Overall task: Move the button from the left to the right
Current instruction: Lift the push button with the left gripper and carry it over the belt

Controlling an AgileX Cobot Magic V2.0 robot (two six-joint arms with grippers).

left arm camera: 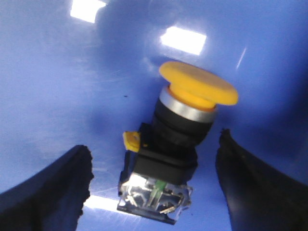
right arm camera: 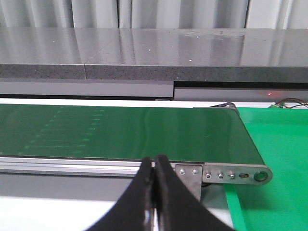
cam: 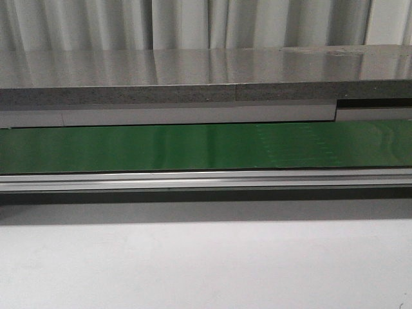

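In the left wrist view the button (left arm camera: 178, 139) lies tilted on a glossy blue surface (left arm camera: 57, 86). It has a yellow mushroom cap, a silver ring, a black body and a clear contact block with a green part inside. My left gripper (left arm camera: 153, 144) is open, its dark fingers (left arm camera: 53, 192) standing on either side of the button with blue showing in both gaps. My right gripper (right arm camera: 155, 161) is shut with nothing between its fingers, hanging in front of the conveyor's end. Neither the button nor a gripper shows in the front view.
A green conveyor belt (cam: 193, 147) with an aluminium rail (cam: 193, 180) runs across behind the white table (cam: 206, 264). A grey stone ledge (cam: 193, 77) rises behind it. In the right wrist view the belt ends at a metal bracket (right arm camera: 231, 175) beside a green mat (right arm camera: 279, 144).
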